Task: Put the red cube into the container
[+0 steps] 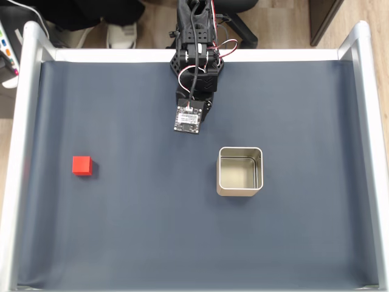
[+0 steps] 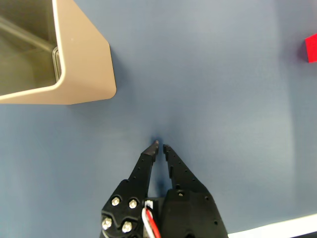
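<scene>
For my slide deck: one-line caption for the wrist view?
Shut, empty gripper above the blue mat, tin upper left, red cube far right.

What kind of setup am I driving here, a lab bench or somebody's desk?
Probably a purpose-built tabletop test bench in an office: a dark mat framed by metal rails, wood flooring and a chair base beyond it.

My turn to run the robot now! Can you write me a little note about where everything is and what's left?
Gripper: fingers shut, holding nothing, over bare mat between the two things.
Red cube: on the mat at the left in the fixed view, untouched.
Container: right of centre in that view, upright, nothing inside.
Done: nothing yet.
Left: open the fingers, grab the cube, carry it over, drop it in the container.
</scene>
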Robot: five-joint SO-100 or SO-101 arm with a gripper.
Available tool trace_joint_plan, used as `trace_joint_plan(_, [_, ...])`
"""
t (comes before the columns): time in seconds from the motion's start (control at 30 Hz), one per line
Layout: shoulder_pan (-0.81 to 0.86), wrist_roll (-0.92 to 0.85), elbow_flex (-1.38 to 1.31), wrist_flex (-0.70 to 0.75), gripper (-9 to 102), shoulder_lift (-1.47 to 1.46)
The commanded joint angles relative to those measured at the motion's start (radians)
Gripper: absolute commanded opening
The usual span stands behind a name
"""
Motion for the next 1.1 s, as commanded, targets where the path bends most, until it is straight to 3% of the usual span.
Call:
trace_joint_plan(0.0, [0.003,-0.006,-0.008,0.012,1,-0.003])
trace_joint_plan(0.57, [-0.014,-0.003,-0.008,0.012,1,-0.002])
trace_joint_plan(0.9, [-0.014,-0.092,-0.008,0.020,0,-0.002])
trace_joint_plan(1.07, [-0.006,-0.100,-0.008,-0.144,0,-0.028])
